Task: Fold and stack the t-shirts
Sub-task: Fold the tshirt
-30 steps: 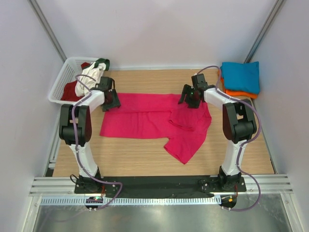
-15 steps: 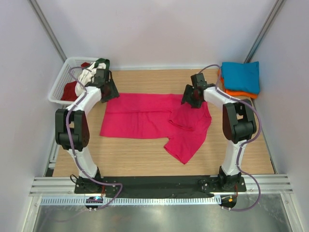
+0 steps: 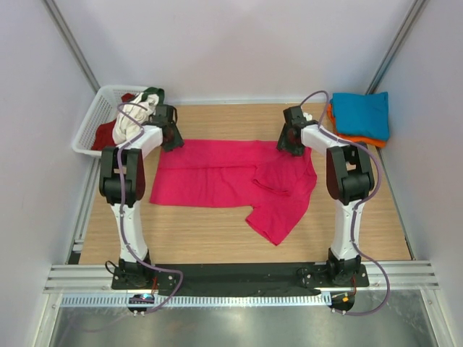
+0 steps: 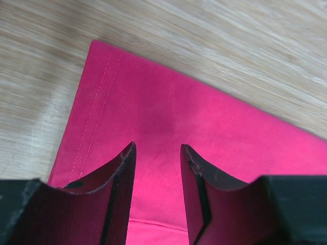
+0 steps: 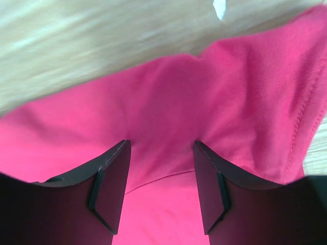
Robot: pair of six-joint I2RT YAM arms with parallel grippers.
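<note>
A magenta-pink t-shirt lies spread across the middle of the table, its right part bunched and folded over itself. My left gripper is low over the shirt's far left corner. In the left wrist view it is open, with flat pink cloth and its stitched hem under the gap. My right gripper is at the shirt's far right edge. It is also open, and its tips rest on rumpled pink cloth with a fold line between them.
A white lattice basket at the far left holds white, dark red and green shirts. A folded teal shirt lies on an orange one at the far right corner. Grey walls stand close on both sides.
Both grippers have moved toward the shirt's far edge. Both pairs of jaws have narrowed. The left arm has swung in from beside the basket.
</note>
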